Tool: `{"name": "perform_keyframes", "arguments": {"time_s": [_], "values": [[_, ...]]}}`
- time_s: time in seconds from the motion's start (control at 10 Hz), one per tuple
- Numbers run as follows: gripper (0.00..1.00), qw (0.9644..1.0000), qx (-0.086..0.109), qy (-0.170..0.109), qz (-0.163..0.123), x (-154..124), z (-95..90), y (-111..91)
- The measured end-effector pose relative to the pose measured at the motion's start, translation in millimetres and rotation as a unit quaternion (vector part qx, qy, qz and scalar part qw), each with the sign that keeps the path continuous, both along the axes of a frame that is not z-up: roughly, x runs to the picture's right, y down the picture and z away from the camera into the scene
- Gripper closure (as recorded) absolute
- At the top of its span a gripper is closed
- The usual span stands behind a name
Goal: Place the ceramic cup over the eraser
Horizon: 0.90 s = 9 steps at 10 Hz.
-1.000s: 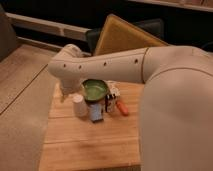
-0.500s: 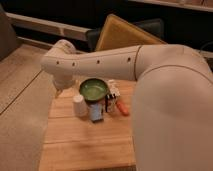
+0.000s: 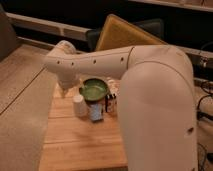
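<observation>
Your arm is blocking most of the gripper, just behind the ceramic cup (image 3: 80,106); you cannot tell its grip state.

One ceramic cup (image 3: 79,106), one green bowl (image 3: 94,90), one blue block (image 3: 96,113) and one eraser (image 3: 111,104) sit near the jaws, which hang over the one worktop's (image 3: 80,145) far-left corner.

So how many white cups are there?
1. The ceramic cup stands left of the blue block. The gripper is just behind it. The arm may hide more.
</observation>
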<state>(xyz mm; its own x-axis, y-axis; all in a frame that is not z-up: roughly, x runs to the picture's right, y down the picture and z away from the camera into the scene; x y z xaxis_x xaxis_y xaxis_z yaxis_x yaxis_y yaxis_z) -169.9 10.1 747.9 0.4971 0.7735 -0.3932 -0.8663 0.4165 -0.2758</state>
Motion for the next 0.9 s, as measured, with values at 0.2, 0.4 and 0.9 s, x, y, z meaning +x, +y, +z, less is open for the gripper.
{"name": "perform_keyframes", "arguments": {"time_s": [0.2,0.4,0.9], "values": [[0.35,0.9997,-0.021,-0.003,0.015,-5.0,25.2,1.5],[0.35,0.9983,-0.050,0.011,0.028,2.8,40.2,12.7],[0.35,0.9889,-0.119,0.074,0.050,30.7,69.6,34.5]]}}
